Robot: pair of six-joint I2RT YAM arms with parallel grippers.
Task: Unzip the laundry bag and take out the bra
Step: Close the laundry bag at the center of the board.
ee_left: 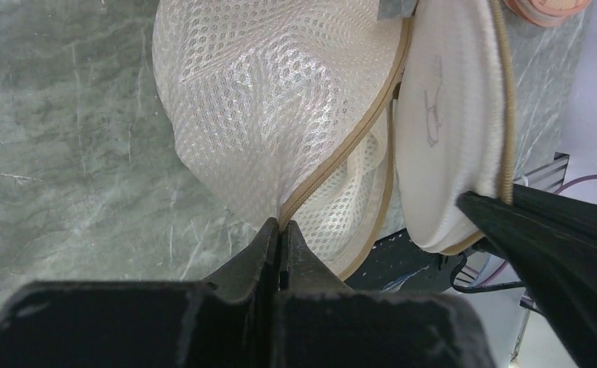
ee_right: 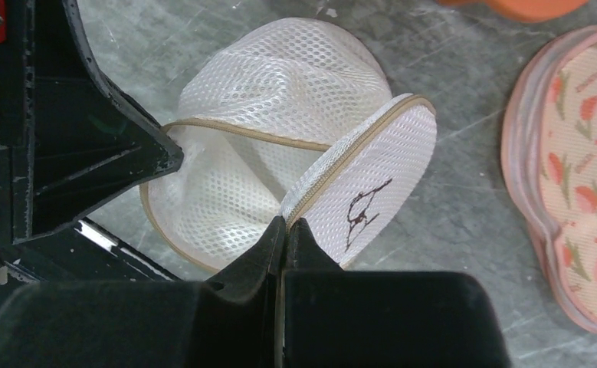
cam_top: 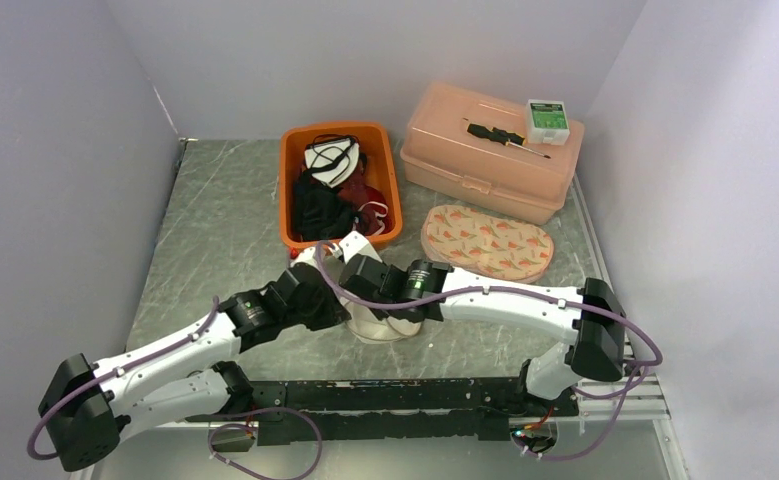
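— Where is the laundry bag [cam_top: 380, 325] sitting?

— It is lying on the bench [cam_top: 225, 220] at the near edge, right between the two arms, with the orange bin [cam_top: 390, 170] beyond it and the floral pouch [cam_top: 485, 242] lying off to the right.

— What are the left fingers [ee_left: 268, 238] doing?

— They are pressing tightly together and pinching the white mesh just where the tan trim is running down to their tips. The body of the bag is bulging away from them, up the left wrist view.

— And the right fingers [ee_right: 272, 241]?

— Those are also pressing together, and they are gripping the rim of the round lid flap [ee_right: 372, 176], at the zip [ee_right: 310, 192] running along its edge. The flap is standing tilted up off the body, so a gap is showing between the two trimmed edges.

— So both are holding the bag?

— Yes, from opposite sides. The two pairs are sitting close to each other, with the mouth of the bag lying between them.

— Is the bra showing?

— I am seeing only mesh inside the gap; I cannot tell.
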